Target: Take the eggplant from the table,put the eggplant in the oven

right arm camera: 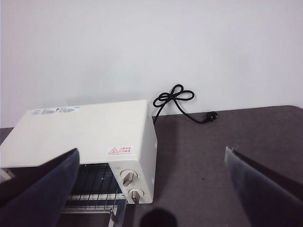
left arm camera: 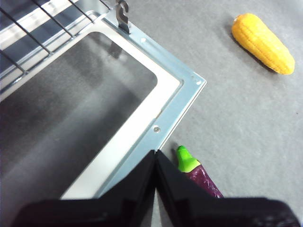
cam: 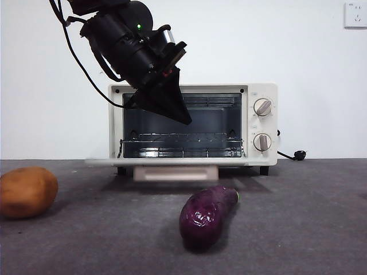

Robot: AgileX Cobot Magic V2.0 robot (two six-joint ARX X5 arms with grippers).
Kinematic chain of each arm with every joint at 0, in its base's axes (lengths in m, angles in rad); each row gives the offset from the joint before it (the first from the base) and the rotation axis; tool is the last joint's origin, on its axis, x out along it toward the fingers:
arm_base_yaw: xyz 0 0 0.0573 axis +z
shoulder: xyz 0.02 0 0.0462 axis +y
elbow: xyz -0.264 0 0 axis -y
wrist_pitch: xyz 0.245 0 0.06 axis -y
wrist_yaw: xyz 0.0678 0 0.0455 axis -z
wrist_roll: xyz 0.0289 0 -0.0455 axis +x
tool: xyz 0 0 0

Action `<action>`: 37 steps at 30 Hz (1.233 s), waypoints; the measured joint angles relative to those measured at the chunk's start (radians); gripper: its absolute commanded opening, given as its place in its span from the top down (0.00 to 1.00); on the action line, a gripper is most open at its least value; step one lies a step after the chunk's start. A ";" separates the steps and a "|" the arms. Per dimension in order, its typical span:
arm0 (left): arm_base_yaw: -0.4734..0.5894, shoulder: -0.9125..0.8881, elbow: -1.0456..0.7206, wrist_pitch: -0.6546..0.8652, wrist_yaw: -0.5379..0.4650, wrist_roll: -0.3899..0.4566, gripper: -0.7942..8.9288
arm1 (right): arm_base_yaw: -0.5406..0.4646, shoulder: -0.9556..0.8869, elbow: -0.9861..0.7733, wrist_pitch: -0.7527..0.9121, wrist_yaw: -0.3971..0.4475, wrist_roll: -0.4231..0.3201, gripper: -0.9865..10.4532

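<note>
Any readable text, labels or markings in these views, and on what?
Nothing can be quoted.
Oven side: red warning-triangle sticker, text blurred.
Oven top: printed strip, too small.
Marks around the knobs: too small.
Eggplant, potato, corn, wall socket: no text.

Light is even and bright, falling from above onto a plain white wall. The glossy dark purple eggplant [cam: 206,216] carries small highlights and throws a soft shadow on the matte grey felt table [cam: 298,229]. The open glass door [left arm camera: 71,123] of the cream toaster oven [cam: 194,127] shows hazy glare beyond the left gripper [left arm camera: 155,163] fingertips. The right gripper [right arm camera: 151,189] jaws look blurred, close to the lens.
</note>
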State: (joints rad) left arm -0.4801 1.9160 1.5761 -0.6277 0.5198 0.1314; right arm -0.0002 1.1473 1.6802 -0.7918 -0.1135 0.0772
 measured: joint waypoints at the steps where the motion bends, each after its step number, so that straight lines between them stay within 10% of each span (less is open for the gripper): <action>1: 0.000 0.000 0.000 0.001 0.000 0.000 0.92 | 0.000 0.000 0.000 0.000 0.000 0.000 0.34; 23: 0.153 -0.128 0.599 -0.341 -0.103 0.062 0.92 | 0.088 0.003 0.000 -0.117 -0.052 0.005 0.34; 37: 0.283 -0.486 0.610 -0.410 -0.248 0.063 0.92 | 0.160 0.013 0.000 -0.129 -0.052 0.004 0.34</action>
State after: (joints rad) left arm -0.1967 1.4300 2.1860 -1.0378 0.2714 0.1944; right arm 0.1600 1.1606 1.6802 -0.9203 -0.1654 0.0811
